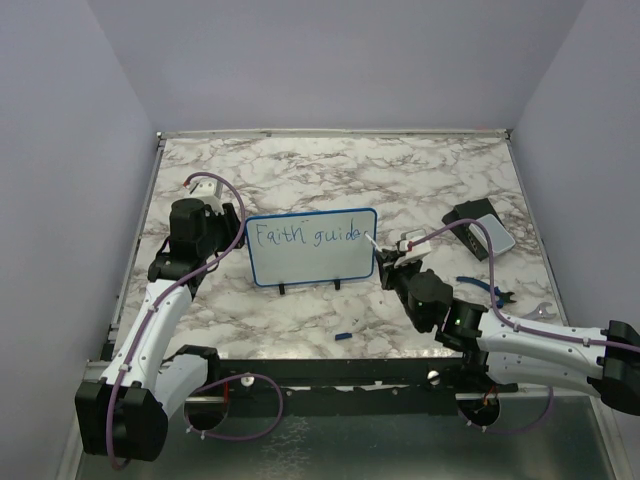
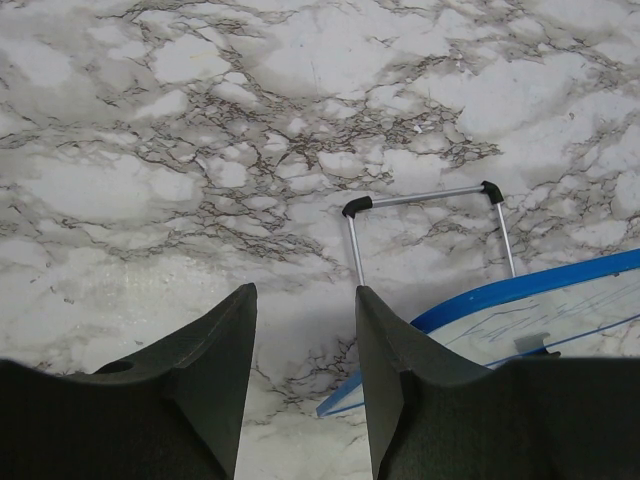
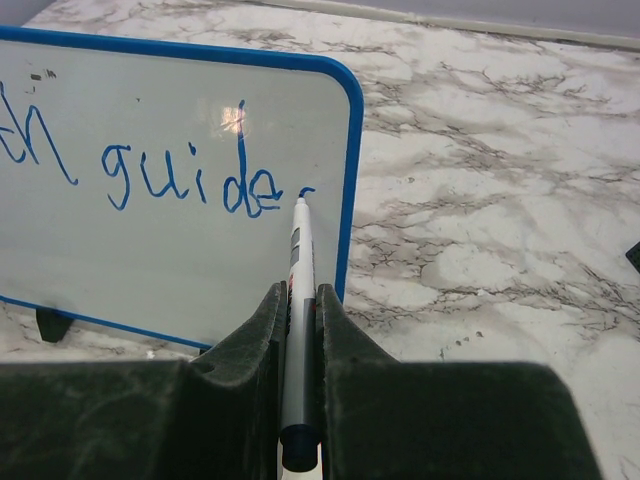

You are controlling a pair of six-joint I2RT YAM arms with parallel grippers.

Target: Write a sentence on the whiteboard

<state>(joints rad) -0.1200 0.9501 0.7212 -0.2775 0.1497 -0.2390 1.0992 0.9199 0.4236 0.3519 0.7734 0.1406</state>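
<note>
**Blue ink read "Faith guide" on the whiteboard (image 1: 312, 262)**

The board stood upright on the marble counter (image 1: 400, 180), between the two arms. The sentence (image 3: 180, 180) ran along its top, with a small stroke after the "e". The right pincer (image 3: 298, 300) was clamped on a white marker (image 3: 297, 255) — tip at that stroke. The left pincer (image 2: 300, 310) sat beside the board's left end, fingers apart — nothing between them

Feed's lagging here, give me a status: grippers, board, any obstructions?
Left gripper open, empty, beside the whiteboard. Right gripper shut on marker, tip at the board. Sentence reads "Faith guide", small mark after the e. Nothing blocking the tip.
</note>
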